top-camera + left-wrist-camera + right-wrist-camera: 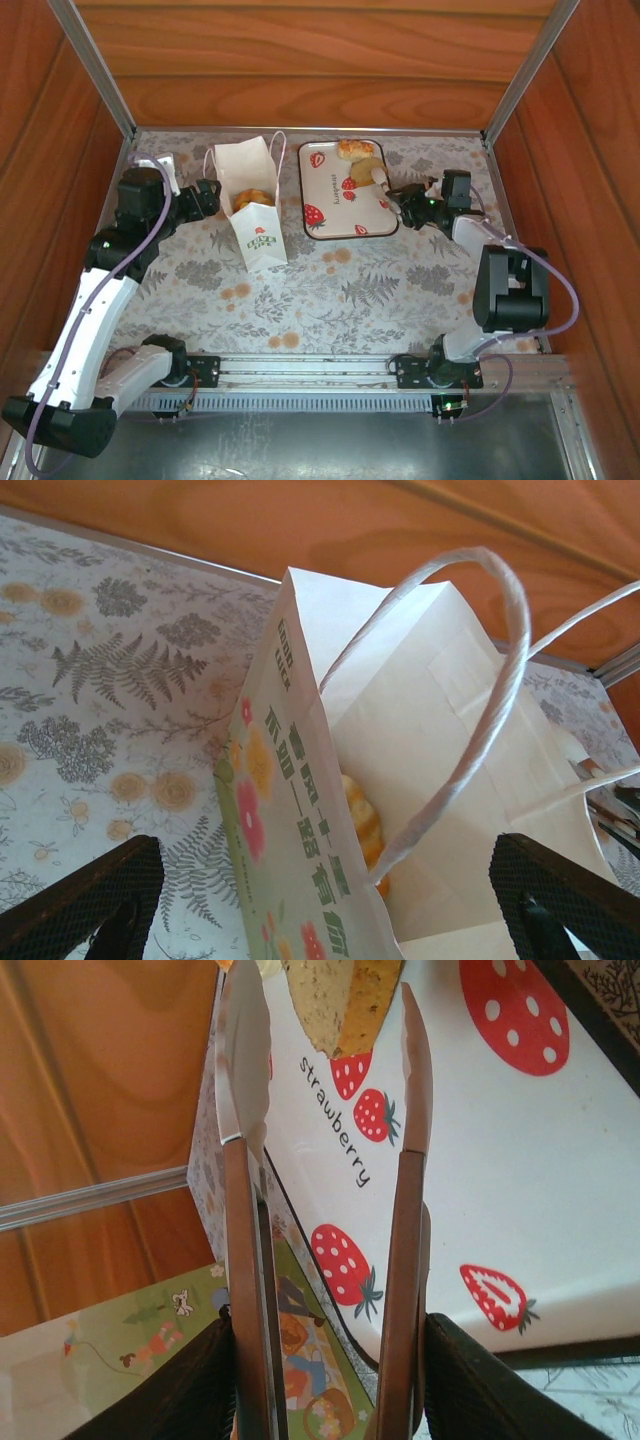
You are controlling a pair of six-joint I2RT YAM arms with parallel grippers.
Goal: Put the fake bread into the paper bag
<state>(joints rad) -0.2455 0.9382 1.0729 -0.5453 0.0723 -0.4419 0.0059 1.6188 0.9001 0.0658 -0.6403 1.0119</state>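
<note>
Right end effector holds tongs open near a light, stiff toast slice; left end effector spread wide beside the paper bag.

The worktop wears a pale covering printed with grey ferns and yellow flowers. Directly on it, toward the far edge, the white paper bag stands upright, and just beside it lies the strawberry-print tray.
</note>
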